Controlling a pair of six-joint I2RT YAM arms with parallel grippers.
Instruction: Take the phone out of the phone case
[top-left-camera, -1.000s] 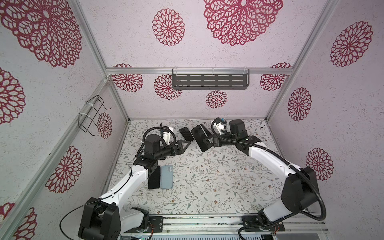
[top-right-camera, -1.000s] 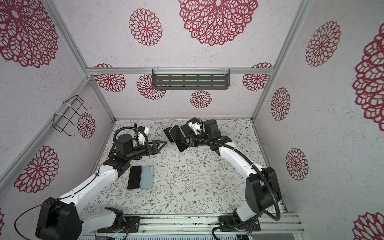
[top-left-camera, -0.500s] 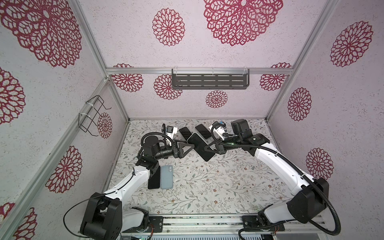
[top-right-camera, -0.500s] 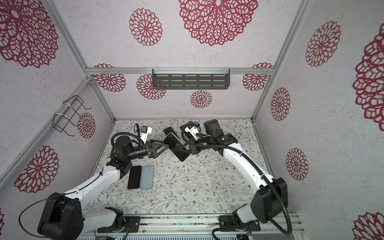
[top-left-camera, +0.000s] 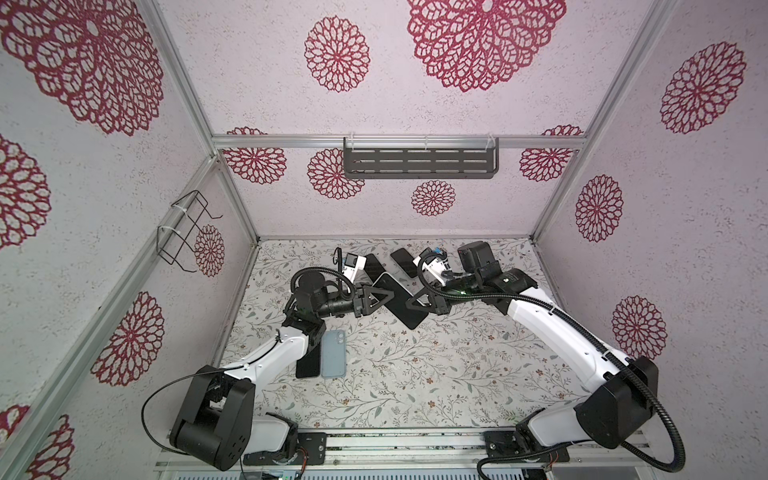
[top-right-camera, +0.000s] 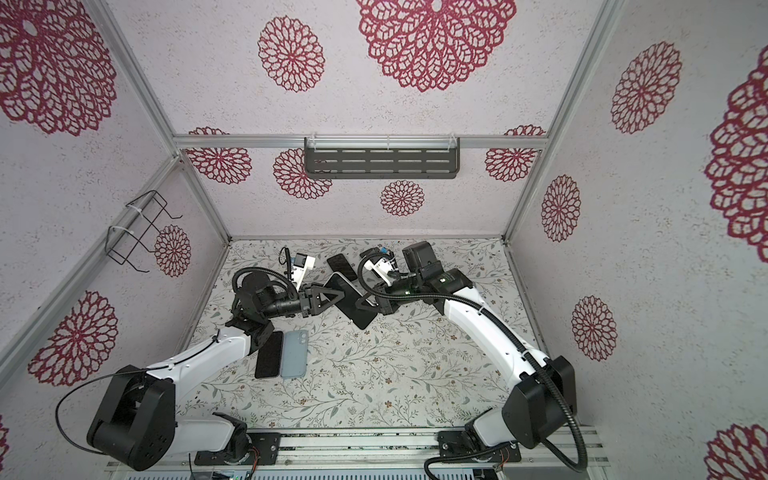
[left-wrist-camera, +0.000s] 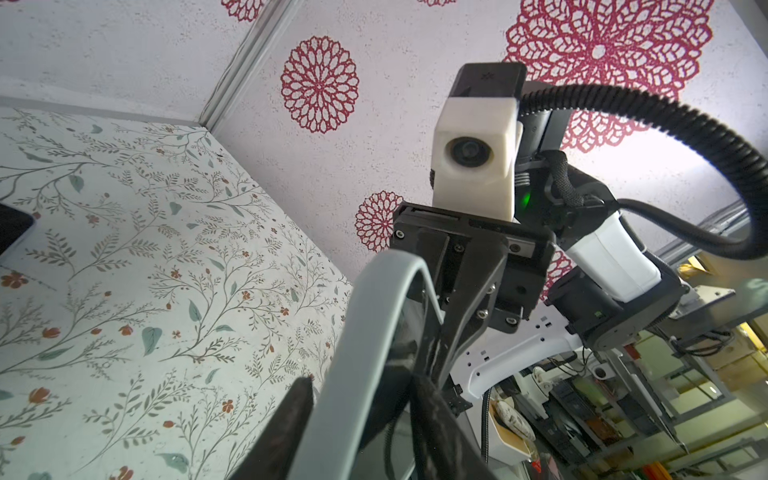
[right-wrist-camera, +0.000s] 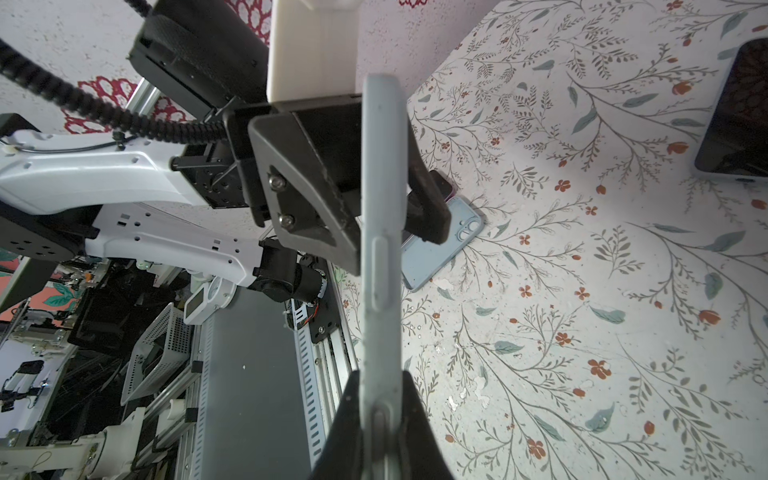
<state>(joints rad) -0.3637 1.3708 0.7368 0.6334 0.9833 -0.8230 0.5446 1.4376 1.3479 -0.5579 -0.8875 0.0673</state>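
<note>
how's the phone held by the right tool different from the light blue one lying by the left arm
The cased phone is up off the table, gripped by the right tool; the light blue one lies flat, untouched. The cased phone shows its dark screen in both top views; the light blue one shows its back and camera corner. Both are slim rectangles with pale blue-grey shells.

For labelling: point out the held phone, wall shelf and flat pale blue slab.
held phone (top-left-camera: 398, 302), in a top view, dark face
wall shelf (top-left-camera: 419, 165), in a top view, slotted panel
pale blue slab (top-left-camera: 333, 354), in a top view, its middle
</note>
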